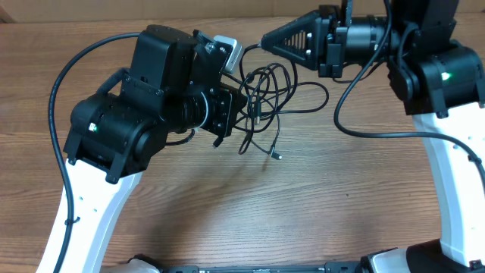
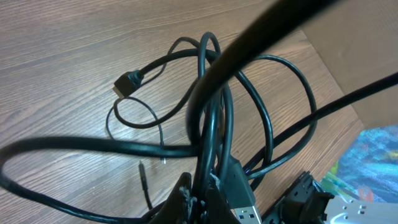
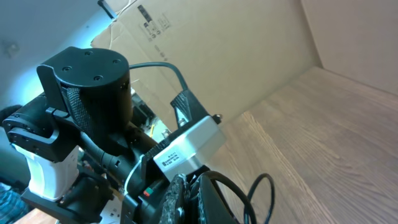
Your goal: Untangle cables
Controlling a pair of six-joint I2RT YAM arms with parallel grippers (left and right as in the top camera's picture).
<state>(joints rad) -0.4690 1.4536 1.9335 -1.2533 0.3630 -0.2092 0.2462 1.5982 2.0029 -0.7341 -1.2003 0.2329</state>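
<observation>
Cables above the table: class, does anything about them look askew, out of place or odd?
Yes. The cables hang in one knotted bunch, their loops crossing over each other, and a silvery plug trails loose below the bunch in the overhead view. Nothing looks damaged.

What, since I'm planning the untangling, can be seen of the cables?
The cables are thin black cords, rubbery-looking, tangled in loose overlapping loops hanging above the wooden table. One end trails out with a silvery tip; another ends in a dark plug. Several strands rise into the left pincer, apparently clamped on them. The right pincer is beside the upper loops; contact unclear.
</observation>
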